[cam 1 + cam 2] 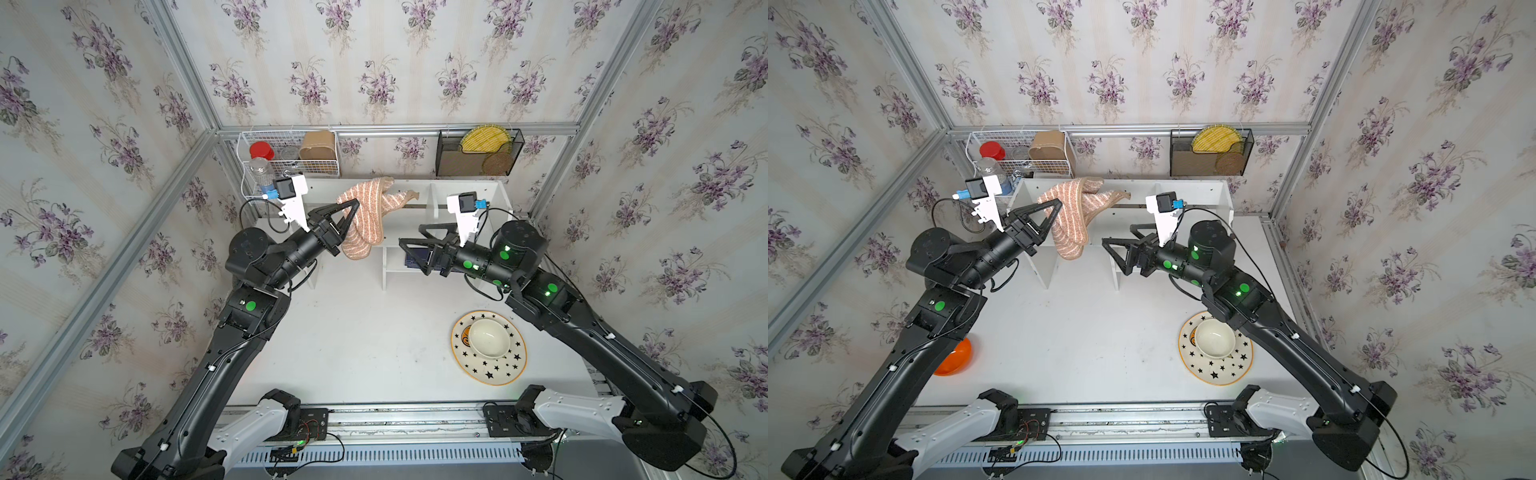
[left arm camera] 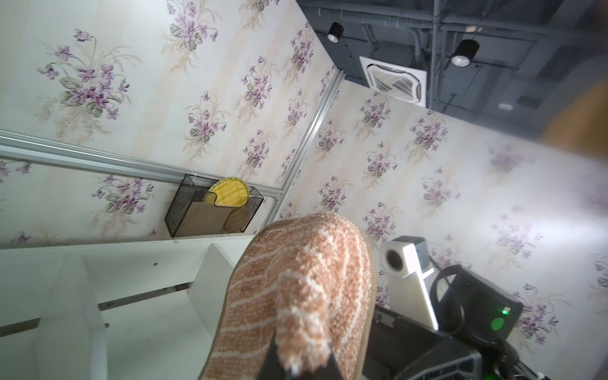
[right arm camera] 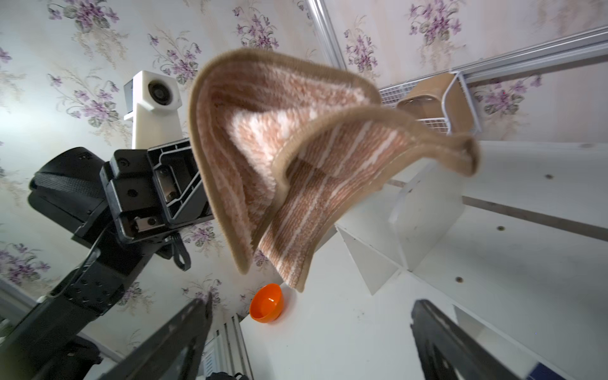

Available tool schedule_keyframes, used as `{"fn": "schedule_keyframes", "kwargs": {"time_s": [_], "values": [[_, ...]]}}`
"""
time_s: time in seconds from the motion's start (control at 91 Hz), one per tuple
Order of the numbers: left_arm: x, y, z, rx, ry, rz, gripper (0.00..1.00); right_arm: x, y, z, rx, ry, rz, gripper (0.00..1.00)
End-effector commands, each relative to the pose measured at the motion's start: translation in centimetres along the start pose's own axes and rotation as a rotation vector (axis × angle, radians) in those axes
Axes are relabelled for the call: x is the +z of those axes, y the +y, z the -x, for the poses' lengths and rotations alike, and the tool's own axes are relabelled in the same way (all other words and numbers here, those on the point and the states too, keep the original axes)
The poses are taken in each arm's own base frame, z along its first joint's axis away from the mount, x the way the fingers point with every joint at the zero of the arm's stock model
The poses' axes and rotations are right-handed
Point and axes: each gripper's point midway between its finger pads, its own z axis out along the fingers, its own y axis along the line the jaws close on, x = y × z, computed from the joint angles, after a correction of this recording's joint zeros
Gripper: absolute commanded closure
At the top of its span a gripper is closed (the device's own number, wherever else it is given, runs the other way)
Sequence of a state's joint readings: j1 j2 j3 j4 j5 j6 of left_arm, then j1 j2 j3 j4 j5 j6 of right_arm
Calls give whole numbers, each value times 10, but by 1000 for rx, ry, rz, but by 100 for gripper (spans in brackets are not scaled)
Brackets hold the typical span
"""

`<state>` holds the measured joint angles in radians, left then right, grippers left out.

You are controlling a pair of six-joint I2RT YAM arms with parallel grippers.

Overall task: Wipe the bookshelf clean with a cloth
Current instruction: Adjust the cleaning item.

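**Left claw pinching the cloth at the bookshelf, right claw spread beside it**

Nearest the robot's base, on the right side of the white worktop [image 1: 365,345], a star-patterned plate [image 1: 490,374] is lying flat with a cream bowl [image 1: 488,338] sitting upright on it. On the left side an orange bowl [image 1: 955,359] is resting on the worktop, partly hidden under the left arm in a top view.

Farther in, both arms are reaching toward the bookshelf [image 1: 411,222], which is standing at the back of the worktop with its white dividers showing. The left claw [image 1: 353,203] is pressed together, pinching the cloth [image 1: 365,216] and holding it up off the worktop. The cloth is draping over the claw's tips and hanging in folds at the shelf's left and middle compartments, its lower end dangling clear of the worktop. One corner is stretching across toward the middle compartment; whether it is touching the board cannot be told.

The right claw [image 1: 411,235] is spread wide and gripping nothing. It is pointing at the cloth from the right, near it but apart, over the right part of the shelf.

Farthest back, a white wire basket [image 1: 266,134] is hanging on the wall rail behind the shelf's left end, carrying a red-lidded jar [image 1: 262,150]. A black mesh rack [image 1: 451,164] is hanging farther right, with a yellow woven mat [image 1: 484,139] standing in it.
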<state>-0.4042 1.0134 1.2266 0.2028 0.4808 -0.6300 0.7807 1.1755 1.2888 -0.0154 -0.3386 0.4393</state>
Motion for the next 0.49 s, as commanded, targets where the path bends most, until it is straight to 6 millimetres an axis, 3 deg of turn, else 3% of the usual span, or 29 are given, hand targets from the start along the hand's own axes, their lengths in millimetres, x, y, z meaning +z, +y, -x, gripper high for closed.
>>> {"fn": "schedule_keyframes", "kwargs": {"time_s": [0.0, 0.484], "values": [[0, -21, 12, -20, -56, -118, 100, -1, 31, 18, 59, -96, 182, 0], [6, -24, -4, -133, -43, -257, 100, 3, 62, 32, 167, -178, 413, 0]]}}
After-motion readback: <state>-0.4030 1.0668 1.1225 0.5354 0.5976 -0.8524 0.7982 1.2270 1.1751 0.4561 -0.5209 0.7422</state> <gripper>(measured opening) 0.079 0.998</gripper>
